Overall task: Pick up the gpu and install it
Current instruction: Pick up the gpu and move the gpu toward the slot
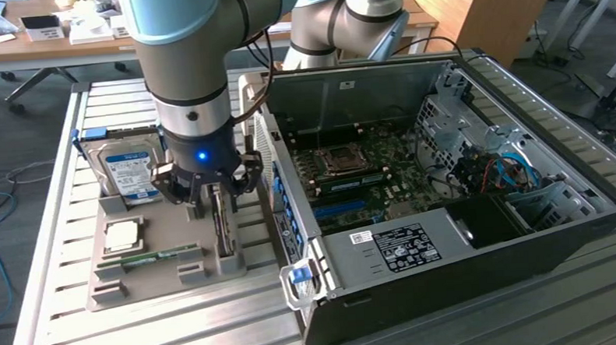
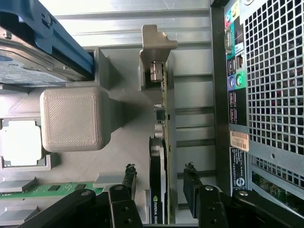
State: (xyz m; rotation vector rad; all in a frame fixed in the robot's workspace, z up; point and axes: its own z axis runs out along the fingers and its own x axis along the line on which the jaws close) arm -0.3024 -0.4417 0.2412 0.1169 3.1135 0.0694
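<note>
Locate the gpu (image 1: 223, 232) (image 2: 159, 161) standing on edge in the long slot of the grey holder (image 1: 136, 287) (image 2: 124, 114), along the holder side nearest the computer case (image 1: 444, 174) (image 2: 270, 95). Note the dark cooler face with a green-and-white label in the wrist view, and the pale end bracket (image 2: 157, 45) at the end of the holder slot farthest from the wrist camera. Observe the gripper (image 1: 218, 193) (image 2: 159, 173) lowered directly over the holder slot, spread wide, with the fingers (image 2: 190, 184) placed one on each side of the card. Note a visible gap between each pad and the card, with nothing pinched. See the silver, blue-labelled hard drive (image 1: 129, 168) (image 2: 33, 57) propped upright in the cradle at one end of the holder, beside the gripper. Find the processor (image 1: 121, 234) (image 2: 19, 142) flat in the square pocket at the middle of the holder, and the narrow green memory stick (image 1: 150, 257) (image 2: 42, 190) in the groove just past that pocket, away from the hard drive. Note the holder resting on the slatted metal table (image 1: 55, 332) (image 2: 142, 14). Observe the computer case lying just beside the holder, side panel off, motherboard exposed upward.
</note>
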